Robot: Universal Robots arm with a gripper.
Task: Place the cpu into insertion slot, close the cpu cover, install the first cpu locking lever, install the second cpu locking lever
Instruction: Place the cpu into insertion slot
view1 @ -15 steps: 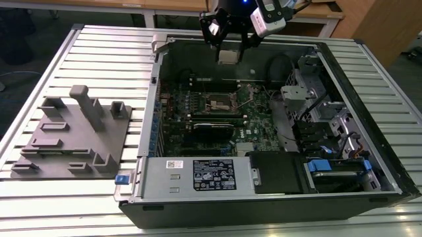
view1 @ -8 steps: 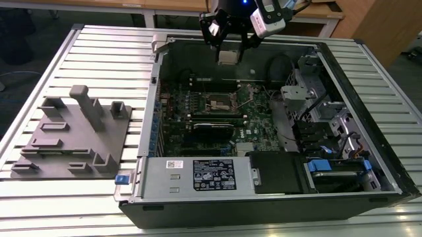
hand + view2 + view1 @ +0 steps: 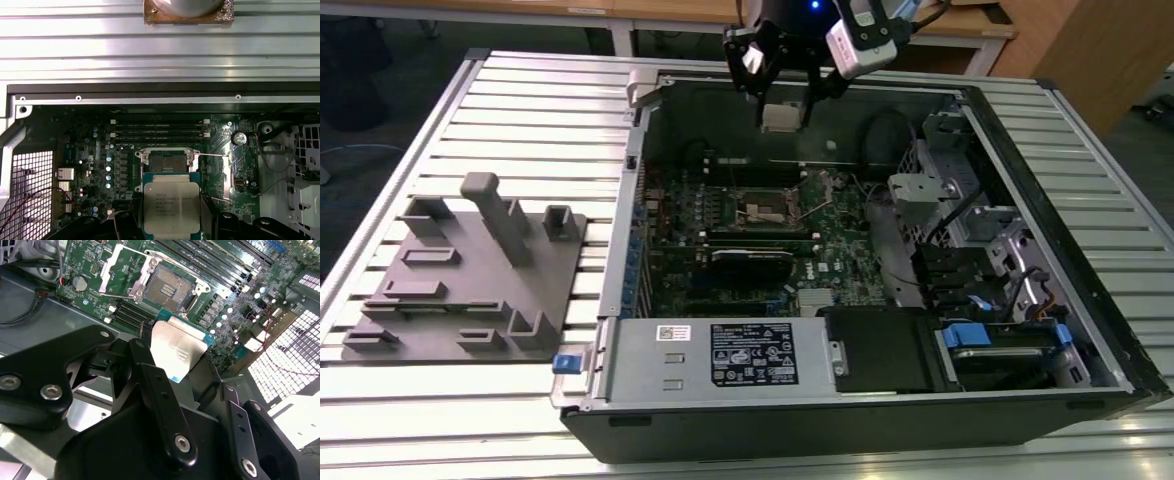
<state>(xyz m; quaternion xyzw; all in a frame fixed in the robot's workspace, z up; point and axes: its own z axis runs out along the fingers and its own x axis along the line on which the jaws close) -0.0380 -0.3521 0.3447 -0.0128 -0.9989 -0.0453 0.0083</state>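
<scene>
Pincer [image 3: 783, 95] holding the cpu [image 3: 781, 117] over an open case [image 3: 720, 350] on a slatted table [image 3: 520, 100].
In the exterior view the arm is cut off by the picture's upper edge, and the case lies on its side with the green board [image 3: 854, 230] exposed. The pincer [image 3: 177, 357] hangs clear above the board, its fingers closed on opposite edges of the cpu [image 3: 177, 347]. In both wrist views the fingers hide only the side edges of the cpu [image 3: 171, 205]. The slot [image 3: 765, 210] sits well apart from the cpu, lower down on the board. Its dark centre [image 3: 169, 288] is bare, and the cover [image 3: 141, 276] is swung open beside it. In the first wrist view the slot [image 3: 166, 161] appears just past the cpu's edge. The locking levers are thin but in view.
</scene>
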